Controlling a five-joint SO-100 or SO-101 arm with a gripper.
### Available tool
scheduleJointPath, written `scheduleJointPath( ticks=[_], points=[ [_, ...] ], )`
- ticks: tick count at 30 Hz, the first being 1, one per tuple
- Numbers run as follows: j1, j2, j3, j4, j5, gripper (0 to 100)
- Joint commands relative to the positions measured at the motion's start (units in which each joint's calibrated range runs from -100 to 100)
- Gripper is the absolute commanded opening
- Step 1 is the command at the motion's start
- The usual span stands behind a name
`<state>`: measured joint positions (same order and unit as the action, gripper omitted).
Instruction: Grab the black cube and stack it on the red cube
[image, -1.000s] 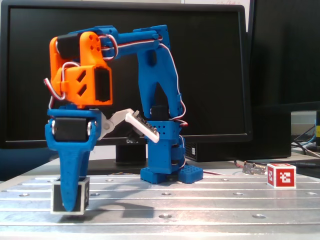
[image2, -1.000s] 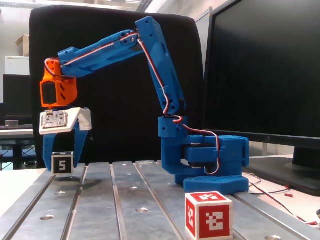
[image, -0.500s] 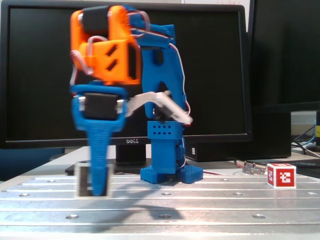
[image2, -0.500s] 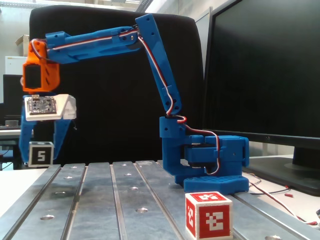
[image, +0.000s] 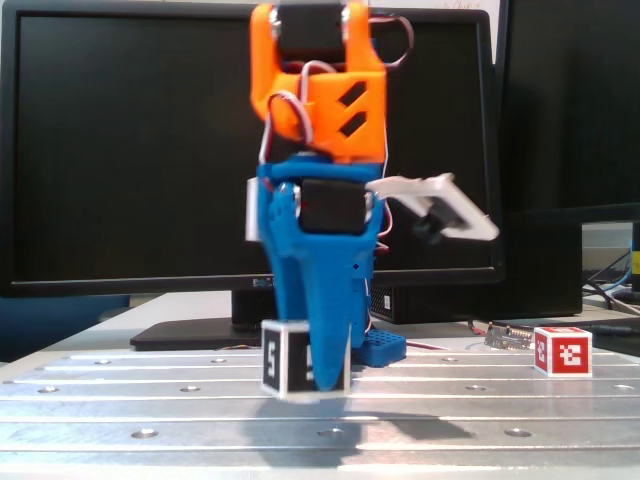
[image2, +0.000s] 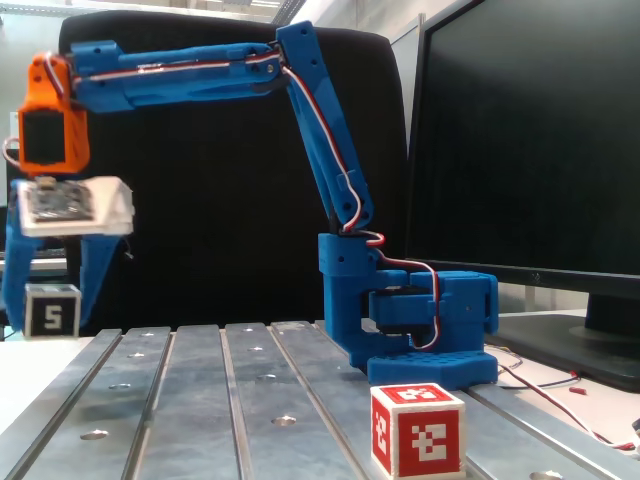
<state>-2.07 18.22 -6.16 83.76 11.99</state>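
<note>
The black cube (image: 283, 360) with a white "5" sits between the blue fingers of my gripper (image: 312, 378). It seems to hang just above the metal table, with a shadow beneath it. One finger (image: 330, 330) covers its right part. In the other fixed view the cube (image2: 52, 312) is at the far left between the two fingers of the gripper (image2: 52, 326), which is shut on it. The red cube (image: 562, 350) with a white tag symbol stands on the table to the right, well apart. It shows close at the bottom of the other fixed view (image2: 418, 432).
The table is a grooved metal plate (image: 180, 410) with screw holes. The arm's blue base (image2: 425, 330) stands at its rear. A large black monitor (image: 130, 150) and its stand are behind, and loose cables (image2: 560, 385) lie beside the base.
</note>
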Motion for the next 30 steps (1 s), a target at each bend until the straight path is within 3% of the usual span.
scheduleJointPath(
  ticks=[1, 16, 30],
  points=[
    [-4.24, -4.27, -4.74, 3.76, -3.84, 18],
    [-21.66, -4.86, -12.7, 16.07, -23.99, 18],
    [-37.9, -17.14, 3.49, 15.99, -37.5, 19]
  ],
)
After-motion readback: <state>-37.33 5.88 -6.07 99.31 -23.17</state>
